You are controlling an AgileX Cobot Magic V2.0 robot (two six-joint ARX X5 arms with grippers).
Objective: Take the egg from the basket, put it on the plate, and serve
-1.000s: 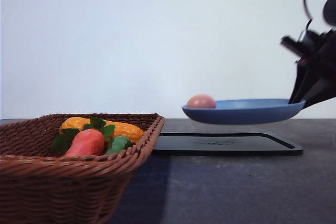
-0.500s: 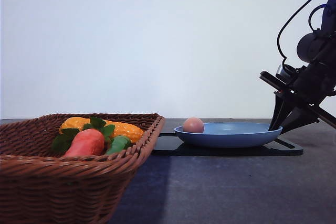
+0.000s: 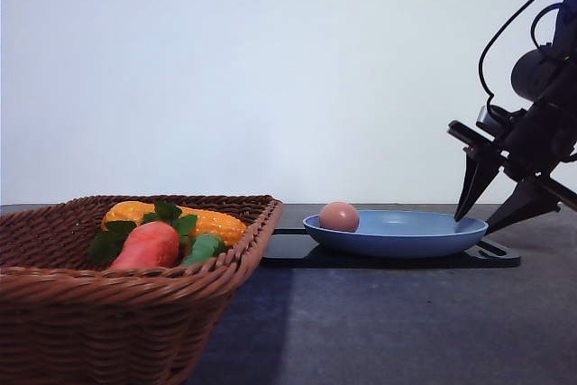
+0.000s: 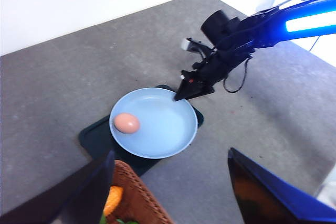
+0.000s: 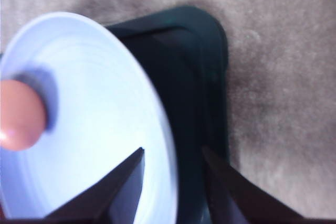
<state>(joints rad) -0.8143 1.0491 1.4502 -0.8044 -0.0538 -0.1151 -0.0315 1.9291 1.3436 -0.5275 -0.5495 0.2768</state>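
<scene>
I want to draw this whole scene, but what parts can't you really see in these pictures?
- Basket: the front view's left and bottom edges cut it off.
- Carrot and corn: partly hidden by leaves and the basket's rim.
- Black tray: mostly covered by the blue plate.
- Egg: blurred and cut by the right wrist view's edge.
- Left pincer: only its finger ends show; the edge cuts the rest.

The basket (image 3: 126,286) is cut off at the frame's edge.
</scene>
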